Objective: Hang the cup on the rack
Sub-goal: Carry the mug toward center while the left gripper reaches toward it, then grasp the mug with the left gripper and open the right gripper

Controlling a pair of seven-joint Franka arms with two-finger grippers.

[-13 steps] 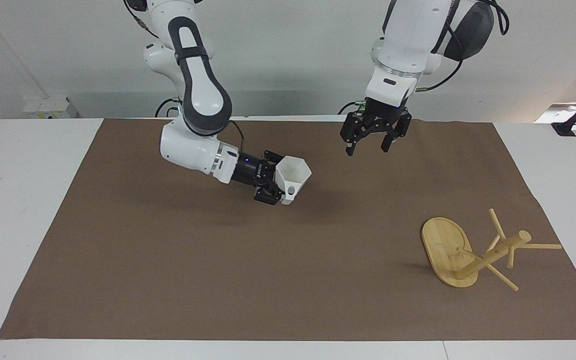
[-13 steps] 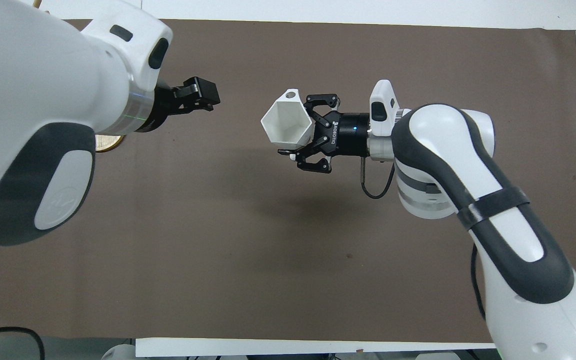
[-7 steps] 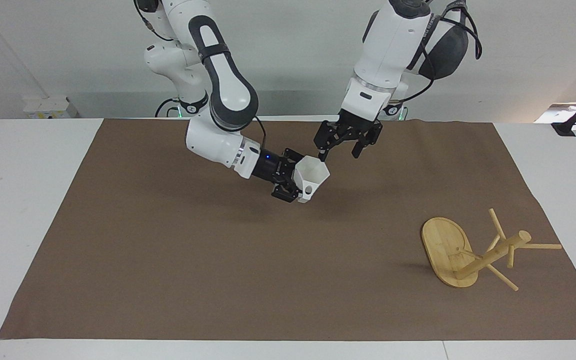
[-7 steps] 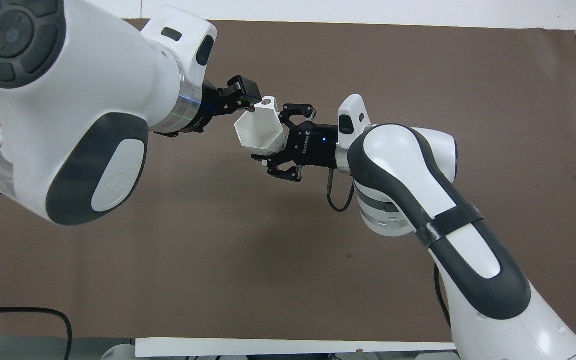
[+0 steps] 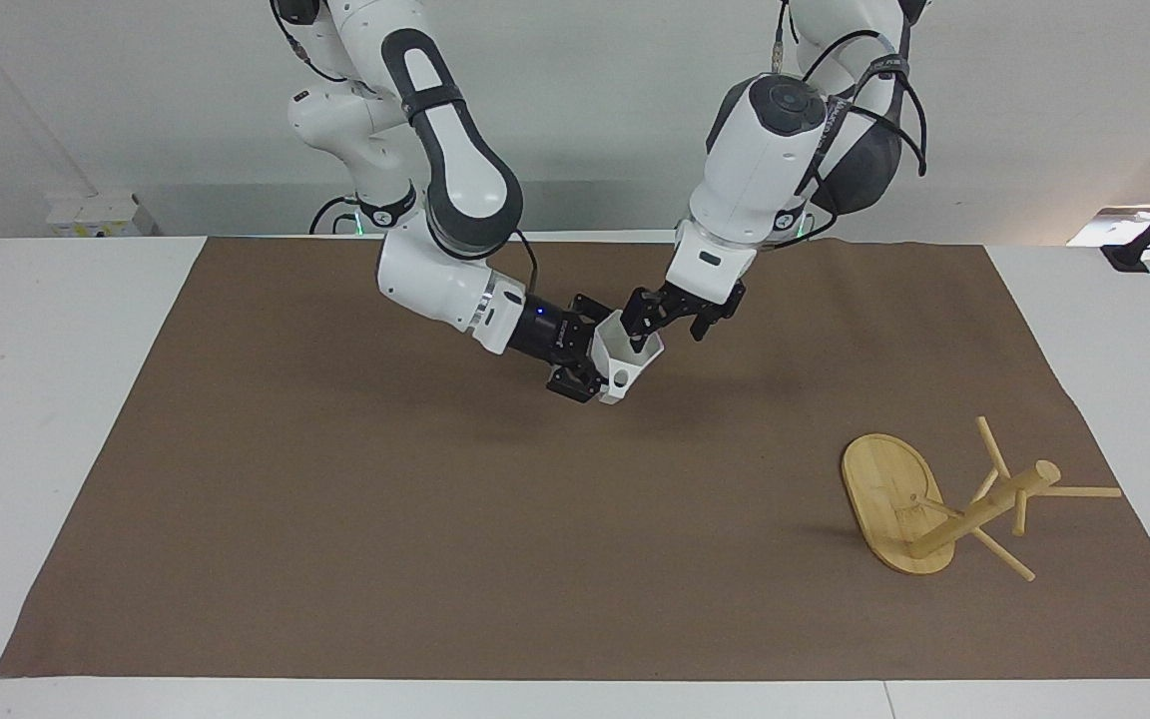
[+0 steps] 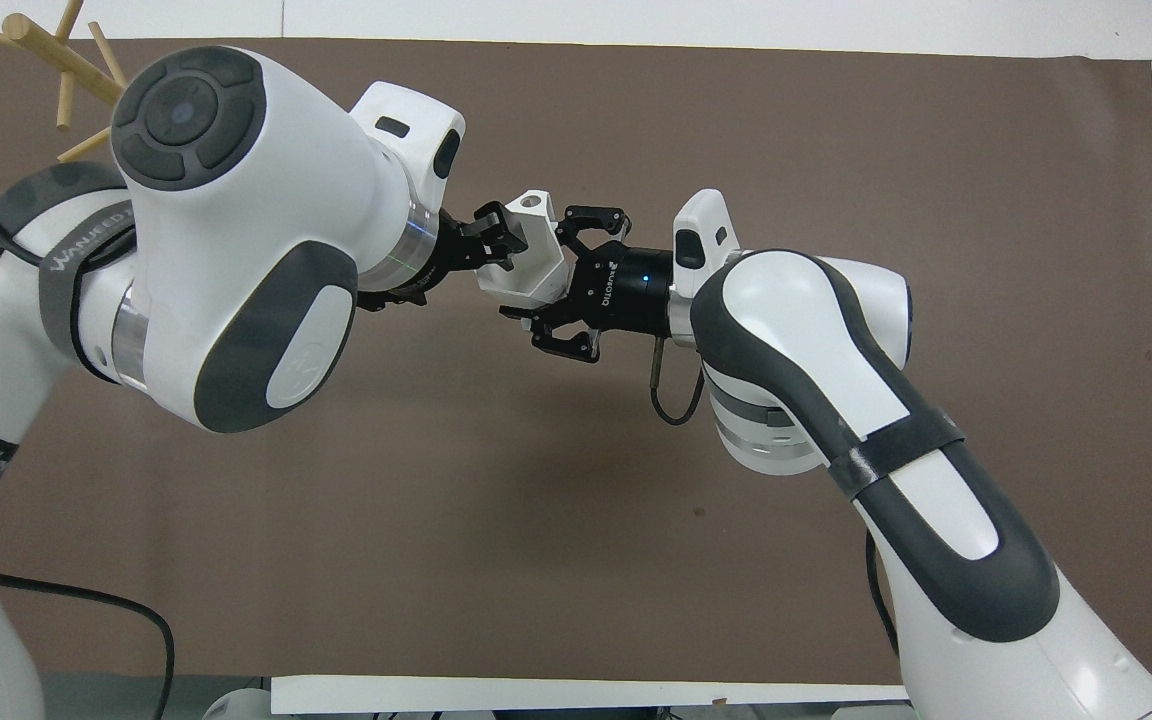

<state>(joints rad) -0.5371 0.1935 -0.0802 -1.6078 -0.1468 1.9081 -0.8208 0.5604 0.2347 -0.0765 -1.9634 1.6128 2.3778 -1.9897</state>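
Since a moment ago, the left gripper [image 5: 657, 327] has come down to the cup's open mouth, and one of its fingers now dips inside the rim. Its fingers are spread apart, not squeezing yet.

Going across the facing view, first comes the right gripper [image 5: 587, 366]. It points sideways and is squeezed onto the narrow bottom of the cup [image 5: 627, 359]. The small white cup is up in the air over the middle of the brown mat [image 5: 335, 519], with a round hole in its side.

Last comes the rack [image 5: 944, 504], at the left arm's end of the table. It stands upright on the mat, well apart from the cup.
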